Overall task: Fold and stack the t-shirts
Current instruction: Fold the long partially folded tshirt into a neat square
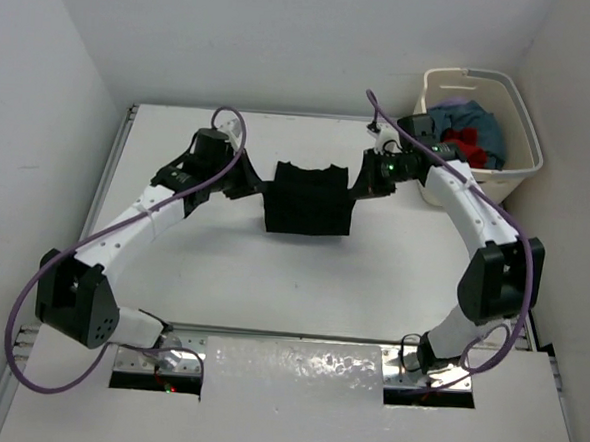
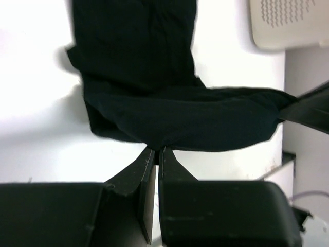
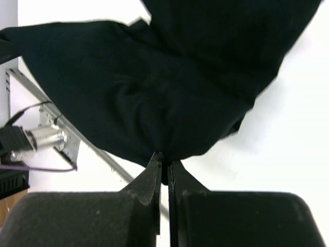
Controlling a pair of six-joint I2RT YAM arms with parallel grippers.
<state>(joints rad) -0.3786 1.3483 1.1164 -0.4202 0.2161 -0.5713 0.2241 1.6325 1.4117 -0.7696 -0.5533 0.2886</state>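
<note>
- Left wrist view, bottom centre: left gripper (image 2: 157, 149), two dark fingers pressed together with the tips nipping a lower fold of the black t-shirt (image 2: 154, 103).
- Right wrist view, bottom centre: right gripper (image 3: 165, 157) in the same state, fingers pressed together and pinching a bunched edge of the same black cloth, which puckers where the tips bite.
- Top view, bottom edge: both arm bases sit left and right of a shiny strip (image 1: 296, 366) at the near edge of the table (image 1: 222, 267).
- The arms bow outward and meet the shirt from either side, the left arm from the left of the frame and the right arm from the right.
- The black shirt sits at upper centre of the top view, stretched as a rough rectangle between the two grippers, each holding a side edge partway down.
- In the left wrist view its far part appears to lie on the white tabletop (how much is lifted, I cannot tell).
- Laundry basket (image 1: 526, 125), cream plastic, stands at the upper right of the top view, just beyond the right gripper and off the table's right corner.
- Inside the basket are a crumpled teal-blue t-shirt (image 1: 476, 122) and a red t-shirt (image 1: 477, 147), the red one nearer the camera, touching each other.
- A purple cable (image 1: 29, 305) loops along the left arm, and another trails along the right arm.
</note>
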